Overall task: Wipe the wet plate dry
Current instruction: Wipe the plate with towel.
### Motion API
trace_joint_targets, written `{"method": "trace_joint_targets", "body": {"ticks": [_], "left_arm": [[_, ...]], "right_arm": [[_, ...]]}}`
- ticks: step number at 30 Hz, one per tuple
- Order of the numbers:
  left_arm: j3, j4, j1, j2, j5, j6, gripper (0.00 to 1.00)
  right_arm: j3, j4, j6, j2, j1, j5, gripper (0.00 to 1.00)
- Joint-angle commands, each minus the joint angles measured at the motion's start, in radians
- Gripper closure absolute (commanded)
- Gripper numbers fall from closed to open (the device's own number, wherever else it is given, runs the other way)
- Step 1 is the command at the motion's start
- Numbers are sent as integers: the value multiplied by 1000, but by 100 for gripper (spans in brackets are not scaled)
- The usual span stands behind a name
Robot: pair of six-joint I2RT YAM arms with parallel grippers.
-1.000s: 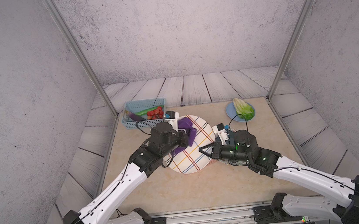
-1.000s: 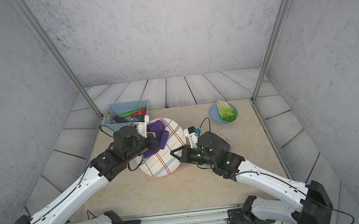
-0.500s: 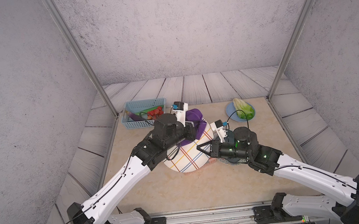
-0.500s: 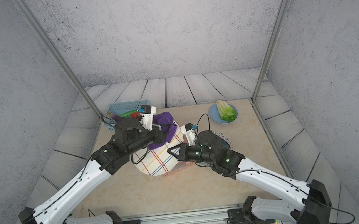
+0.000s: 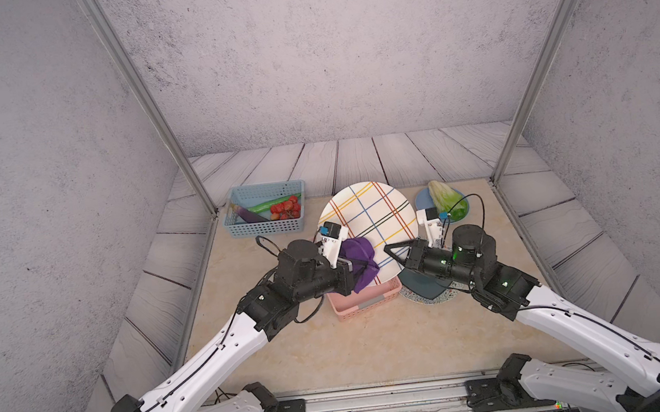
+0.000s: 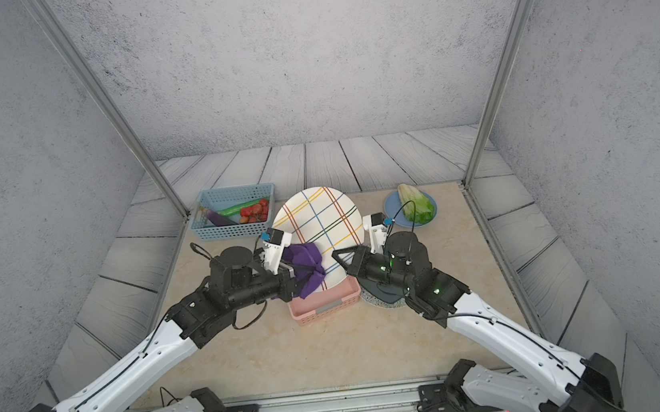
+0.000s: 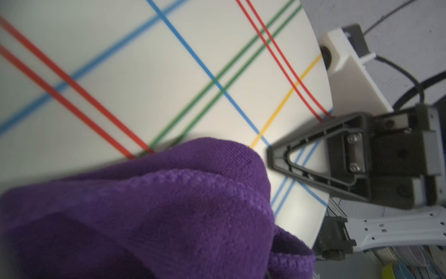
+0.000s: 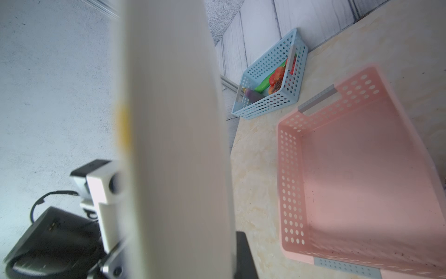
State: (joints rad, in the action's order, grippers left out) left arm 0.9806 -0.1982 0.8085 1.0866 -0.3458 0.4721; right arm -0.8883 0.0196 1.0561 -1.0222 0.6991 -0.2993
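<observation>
Purple cloth [image 5: 360,254] on plate [image 5: 366,211], lwr edge

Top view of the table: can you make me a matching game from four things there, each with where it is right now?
1 plate
2 purple cloth
3 lettuce
4 tomatoes

A in the blue basket
B on the blue dish
C gripped by the left hand
D held up on edge by the right hand

Pairs: 1-D, 2-C, 3-B, 4-A
</observation>
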Motion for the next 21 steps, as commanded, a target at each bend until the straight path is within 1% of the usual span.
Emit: {"method": "trace_joint_targets", "body": {"ticks": [1, 3, 4, 5, 7, 9, 10, 12, 14, 17, 19, 21], "left_arm": [[61, -95, 66, 61, 2, -19, 100], [99, -146, 45, 70, 82, -13, 100], [85, -113, 10, 50, 80, 8, 100], [57, -62, -45, 25, 47, 56, 100], [-30, 100, -194, -37, -54, 212, 100], [-75, 214, -334, -105, -132, 360, 100], [-88, 262, -411, -140, -180, 449, 100], [-110, 358, -484, -182, -242, 585, 100], [-137, 488, -523, -207, -274, 742, 100], [-176, 746, -529, -194, -276, 986, 100], [-202, 984, -528, -147, -250, 1163, 100], [-214, 1143, -526, -92, -205, 1301, 100]], "right_arm": [[-111, 379, 28, 2, 16, -118, 100], [-100, 413, 46, 6, 15, -119, 100], [-94, 404, 50, 18, 8, -107, 100], [-90, 389, 50, 29, 0, -100, 100], [-76, 336, 65, 64, -45, -93, 100], [-38, 332, 118, 103, -122, -107, 100], [-7, 368, 159, 121, -170, -126, 100], [31, 440, 221, 136, -226, -159, 100], [72, 547, 281, 135, -255, -184, 100], [131, 792, 375, 98, -259, -190, 100], [143, 980, 452, 42, -259, -212, 100], [120, 1097, 500, -18, -258, -270, 100]]}}
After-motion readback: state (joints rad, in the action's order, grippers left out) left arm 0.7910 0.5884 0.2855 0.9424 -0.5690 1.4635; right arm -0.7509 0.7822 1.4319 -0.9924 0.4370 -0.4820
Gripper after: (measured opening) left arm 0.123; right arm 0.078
